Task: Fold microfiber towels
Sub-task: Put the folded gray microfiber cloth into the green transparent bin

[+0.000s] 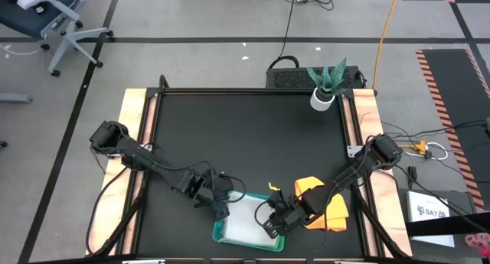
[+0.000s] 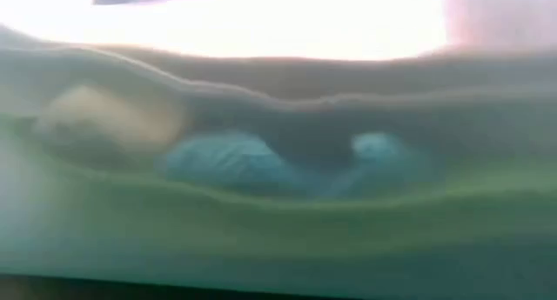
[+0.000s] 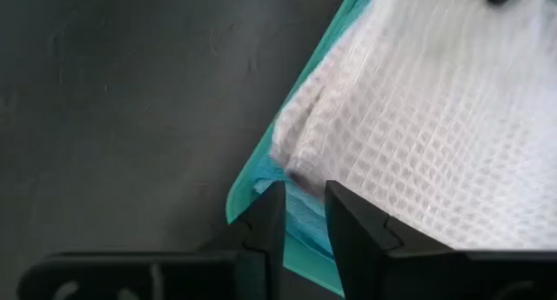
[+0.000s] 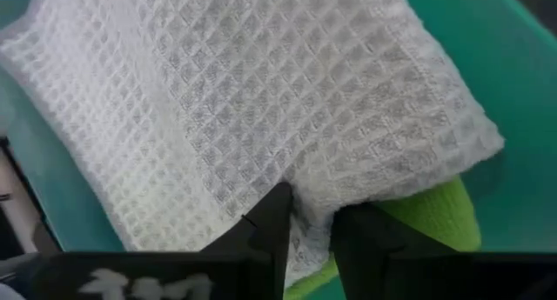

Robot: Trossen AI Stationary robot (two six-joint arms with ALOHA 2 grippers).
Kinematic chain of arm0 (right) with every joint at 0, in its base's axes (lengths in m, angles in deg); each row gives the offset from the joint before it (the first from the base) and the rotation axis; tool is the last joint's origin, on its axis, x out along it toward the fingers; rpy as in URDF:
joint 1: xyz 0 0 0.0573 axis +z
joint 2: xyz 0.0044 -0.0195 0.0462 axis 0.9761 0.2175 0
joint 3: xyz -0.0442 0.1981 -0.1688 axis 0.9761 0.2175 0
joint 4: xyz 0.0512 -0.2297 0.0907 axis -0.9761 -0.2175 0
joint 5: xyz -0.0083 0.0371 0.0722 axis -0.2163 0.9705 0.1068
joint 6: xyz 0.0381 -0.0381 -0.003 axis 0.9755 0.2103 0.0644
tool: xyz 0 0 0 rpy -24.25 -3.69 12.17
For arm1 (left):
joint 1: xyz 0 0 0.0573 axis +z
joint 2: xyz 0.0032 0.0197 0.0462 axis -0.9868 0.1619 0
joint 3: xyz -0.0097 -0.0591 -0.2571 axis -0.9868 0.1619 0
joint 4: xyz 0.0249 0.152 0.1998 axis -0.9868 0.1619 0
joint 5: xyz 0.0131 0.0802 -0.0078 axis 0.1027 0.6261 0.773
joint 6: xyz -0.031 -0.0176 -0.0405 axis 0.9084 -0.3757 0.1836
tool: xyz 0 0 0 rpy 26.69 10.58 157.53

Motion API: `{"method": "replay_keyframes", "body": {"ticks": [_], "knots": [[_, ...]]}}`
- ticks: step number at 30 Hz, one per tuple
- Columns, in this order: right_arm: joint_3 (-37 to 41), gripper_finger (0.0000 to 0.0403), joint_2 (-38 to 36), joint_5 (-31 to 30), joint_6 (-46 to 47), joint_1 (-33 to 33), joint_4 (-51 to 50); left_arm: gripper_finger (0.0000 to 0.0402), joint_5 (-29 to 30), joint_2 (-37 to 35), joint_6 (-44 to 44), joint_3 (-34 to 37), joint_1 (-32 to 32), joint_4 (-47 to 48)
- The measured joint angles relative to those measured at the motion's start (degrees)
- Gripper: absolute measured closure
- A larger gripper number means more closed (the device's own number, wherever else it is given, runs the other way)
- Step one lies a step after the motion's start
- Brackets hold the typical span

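A pale grey-white waffle towel (image 1: 249, 218) lies folded on top of a stack in the teal tray (image 1: 230, 237) at the table's near edge. Under it show a turquoise towel (image 3: 305, 209) and a lime green towel (image 4: 435, 217). My left gripper (image 1: 222, 212) stands at the tray's left rim, open by a narrow gap, its tips (image 3: 305, 217) just short of the white towel's corner (image 3: 291, 156). My right gripper (image 1: 274, 227) slants down over the tray's right part, also narrowly open (image 4: 313, 226). A yellow-orange towel (image 1: 335, 210) lies crumpled on the table under the right arm. My right gripper has the white towel's near edge (image 4: 312, 235) showing in the gap between its parted fingers, which come from above, slanting down. Whether the fingers touch the cloth, I cannot tell. The towel lies flat on the stack.
A potted plant (image 1: 325, 92) stands at the table's far right corner. The black tabletop (image 1: 245, 141) stretches beyond the tray. The low view is filled by a blur of green, blue (image 2: 235, 161) and pale cloth close to the lens.
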Motion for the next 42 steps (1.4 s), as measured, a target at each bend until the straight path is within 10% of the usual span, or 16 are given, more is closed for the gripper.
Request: {"method": "replay_keyframes", "body": {"ticks": [25, 42], "knots": [[0.04, 0.033, -13.47, 2.39, -1.63, -4.55, -12.23, 0.0247, -0.14, 0.77, -4.18, -0.02, 2.59, -1.16], [0.04, 0.0336, -3.4, 3.2, -5.54, -5.39, -4.63, 0.0247, -0.2, 5.36, -5.25, -0.02, 1.43, -8.68]]}}
